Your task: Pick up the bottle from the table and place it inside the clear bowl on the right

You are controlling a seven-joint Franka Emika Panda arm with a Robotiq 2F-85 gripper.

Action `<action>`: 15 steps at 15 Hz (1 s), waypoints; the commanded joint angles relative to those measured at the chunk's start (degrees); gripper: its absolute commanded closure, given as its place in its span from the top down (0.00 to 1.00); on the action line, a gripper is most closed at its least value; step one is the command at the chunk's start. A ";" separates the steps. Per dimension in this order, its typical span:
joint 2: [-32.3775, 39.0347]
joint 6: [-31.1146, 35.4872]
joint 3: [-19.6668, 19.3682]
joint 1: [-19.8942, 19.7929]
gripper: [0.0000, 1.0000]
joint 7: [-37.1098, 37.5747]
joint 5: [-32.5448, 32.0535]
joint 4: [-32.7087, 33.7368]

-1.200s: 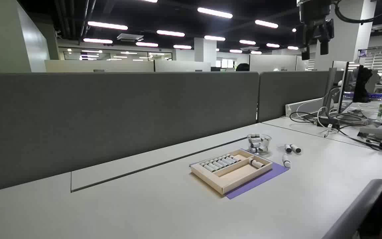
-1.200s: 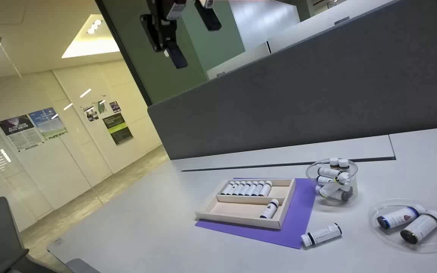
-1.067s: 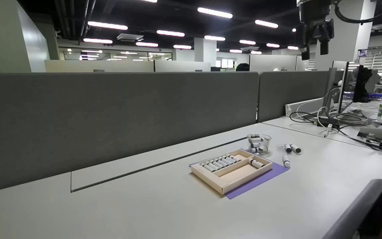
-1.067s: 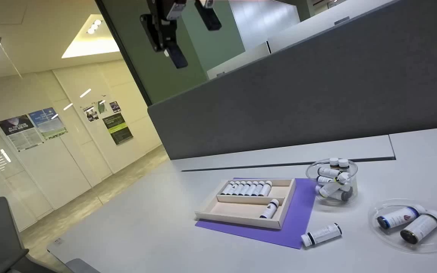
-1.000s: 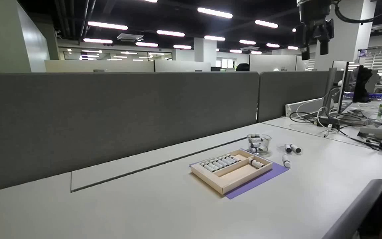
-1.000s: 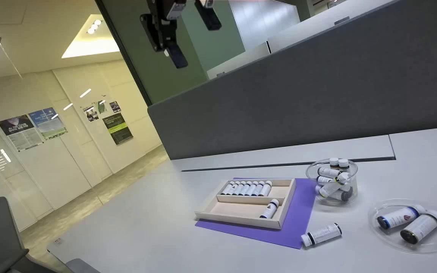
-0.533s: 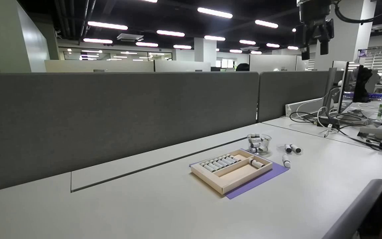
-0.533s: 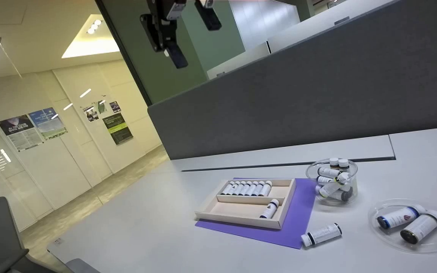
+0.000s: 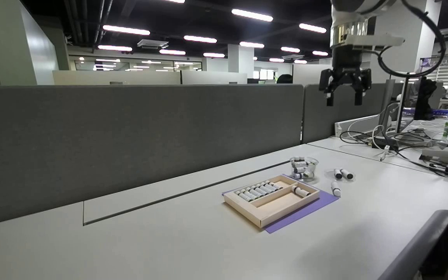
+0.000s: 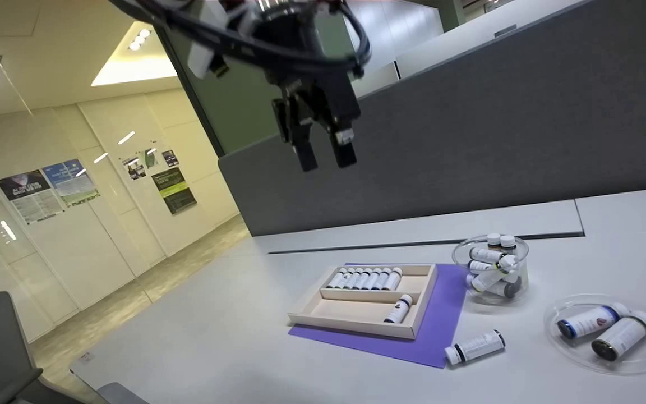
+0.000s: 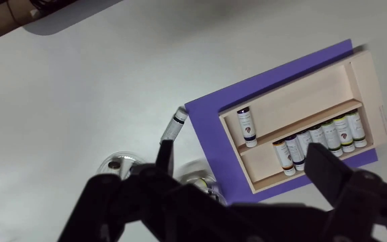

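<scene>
White table (image 10: 216,320), bottle (image 10: 476,347) lying near shallow clear bowl (image 10: 572,354), jaws (well above) parted.

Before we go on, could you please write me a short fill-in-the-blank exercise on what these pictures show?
1. The sheet under the wooden tray is coloured ____.
2. The shallow clear dish holds exactly ____ white-labelled bottles.
3. The loose bottle on the table is not standing but lying on its ____.
4. The gripper, hanging above the table, is not shut but ____.

Missing words: purple; two; side; open.
</scene>
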 commanded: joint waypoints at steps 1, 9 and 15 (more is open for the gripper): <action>9.81 8.24 0.45 1.65 1.00 10.10 3.83 0.90; 27.32 29.83 -6.25 8.85 1.00 29.33 -5.18 0.95; 29.82 30.10 -8.42 9.88 1.00 27.16 -5.19 0.41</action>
